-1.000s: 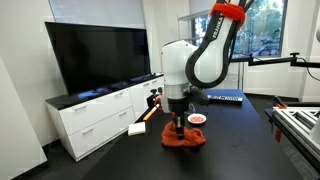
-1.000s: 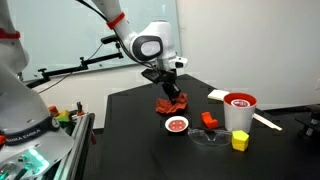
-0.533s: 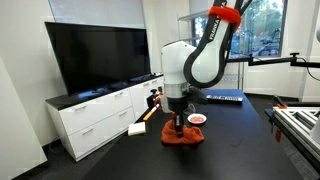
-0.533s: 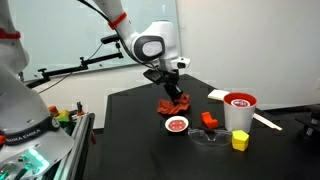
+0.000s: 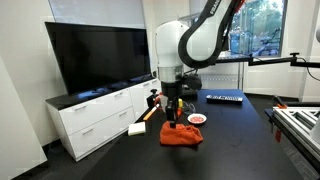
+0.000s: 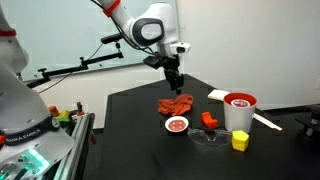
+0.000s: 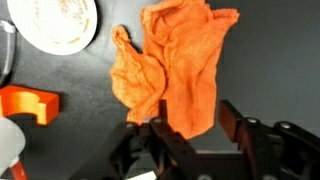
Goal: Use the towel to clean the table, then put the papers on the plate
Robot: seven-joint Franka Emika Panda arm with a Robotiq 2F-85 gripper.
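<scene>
Orange towel crumpled on dark bench. Gripper spread wide over towel's end. Plate just beside towel. Orange block apart.

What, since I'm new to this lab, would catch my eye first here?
The crumpled orange towel lying on the black table, with the open pincer hanging above it, empty. Beside the towel sits a small round plate.
</scene>
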